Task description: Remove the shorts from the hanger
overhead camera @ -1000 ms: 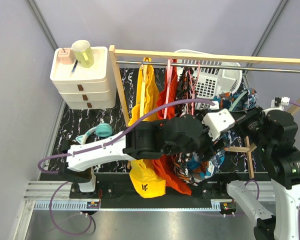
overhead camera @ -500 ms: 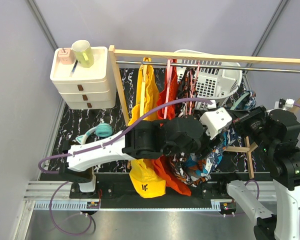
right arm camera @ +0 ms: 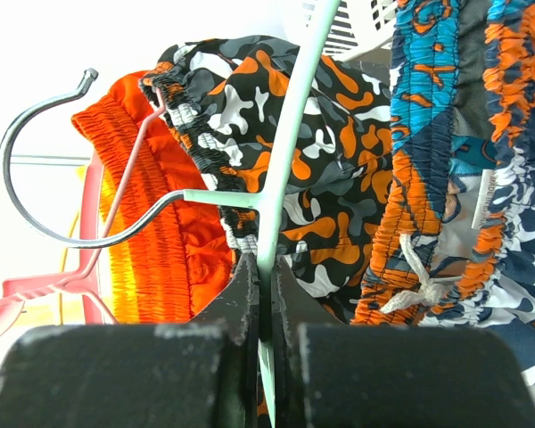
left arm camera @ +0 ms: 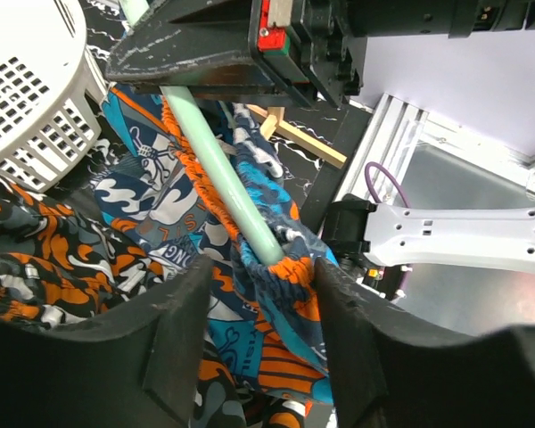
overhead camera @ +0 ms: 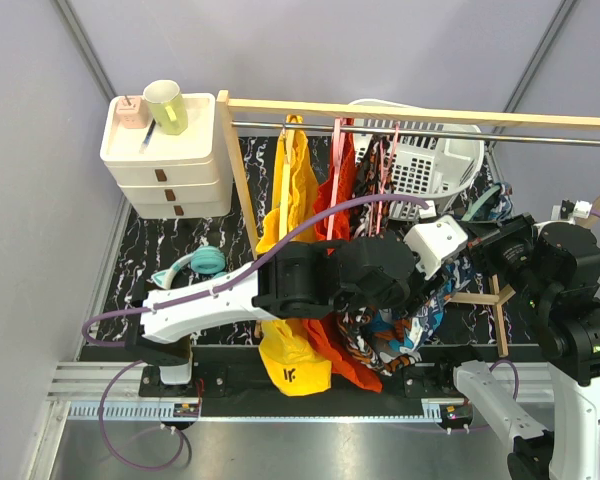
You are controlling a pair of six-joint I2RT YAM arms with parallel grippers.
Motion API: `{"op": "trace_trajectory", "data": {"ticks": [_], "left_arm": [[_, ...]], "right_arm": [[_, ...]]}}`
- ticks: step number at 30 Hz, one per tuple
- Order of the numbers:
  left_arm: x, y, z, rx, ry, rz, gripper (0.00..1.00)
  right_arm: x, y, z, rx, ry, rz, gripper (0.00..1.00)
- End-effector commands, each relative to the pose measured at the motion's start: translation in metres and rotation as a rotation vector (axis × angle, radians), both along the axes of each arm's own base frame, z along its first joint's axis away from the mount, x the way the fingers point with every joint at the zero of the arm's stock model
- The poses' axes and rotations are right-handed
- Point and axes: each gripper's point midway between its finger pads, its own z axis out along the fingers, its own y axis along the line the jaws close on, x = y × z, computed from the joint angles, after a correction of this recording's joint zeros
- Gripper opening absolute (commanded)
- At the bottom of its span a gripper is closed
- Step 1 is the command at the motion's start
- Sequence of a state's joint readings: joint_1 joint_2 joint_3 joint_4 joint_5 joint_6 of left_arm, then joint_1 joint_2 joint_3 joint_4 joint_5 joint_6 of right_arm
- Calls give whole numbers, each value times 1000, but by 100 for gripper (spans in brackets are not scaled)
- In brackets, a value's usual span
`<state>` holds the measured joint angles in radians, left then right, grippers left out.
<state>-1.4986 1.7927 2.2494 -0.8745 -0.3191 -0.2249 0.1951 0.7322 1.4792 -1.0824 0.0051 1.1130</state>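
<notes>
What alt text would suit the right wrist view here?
The right gripper is shut on a pale green hanger whose metal hook curves left. Grey camouflage shorts and blue patterned shorts hang around it, with orange-red shorts behind on a pink hanger.

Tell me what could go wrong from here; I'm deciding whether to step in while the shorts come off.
The blue patterned shorts have their waistband bunched around the mint hanger between the open left gripper, so it may snag. The right gripper pinches only the thin hanger bar, which could slip or twist. The camouflage shorts lie close and might get dragged along.
</notes>
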Motion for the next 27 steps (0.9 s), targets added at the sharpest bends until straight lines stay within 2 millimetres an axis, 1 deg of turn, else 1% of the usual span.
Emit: {"op": "trace_trajectory", "data": {"ticks": [1,4,6,8,9,11,12,14,17,18,19,21,23,24,25,26,27], "left_arm": [[0,-1,17,-59,14,16,47],[0,-2,15,-56,17,17,38],[-1,-3,13,-50,21,12,29],[-4,-4,13,-49,23,0,23],[-5,-4,13,-49,26,-11,16],[-9,-4,14,-49,28,-37,7],[-11,-5,14,-48,25,-51,0],[-14,-3,15,-49,27,-72,0],[-13,7,14,-32,-4,-84,0],[-16,12,16,-33,-11,-103,0],[-23,12,17,-36,-6,-149,0],[-28,16,19,-37,-14,-187,0],[-34,18,12,-19,-20,-231,0],[-35,20,11,-13,-23,-243,0],[-39,21,0,13,-18,-268,0],[-42,26,0,16,-26,-287,0],[-44,26,1,3,-34,-302,0]], "right_arm": [[-2,5,33,65,-108,14,0],[-3,5,35,75,-112,13,0],[-3,6,36,83,-112,16,0],[-3,6,38,88,-114,14,0],[-1,6,38,92,-112,13,0],[0,5,36,105,-104,-4,0],[1,3,36,107,-103,-12,0],[5,0,34,119,-96,-43,0],[13,-3,37,143,-89,-80,0],[15,-7,41,146,-98,-103,0],[17,-8,43,157,-97,-117,0],[18,-12,49,157,-112,-140,0],[18,-14,52,170,-116,-155,0],[19,-17,50,180,-107,-175,0],[17,-19,51,215,-107,-195,0],[16,-21,50,230,-105,-210,0],[19,-25,44,232,-97,-240,0]]}}
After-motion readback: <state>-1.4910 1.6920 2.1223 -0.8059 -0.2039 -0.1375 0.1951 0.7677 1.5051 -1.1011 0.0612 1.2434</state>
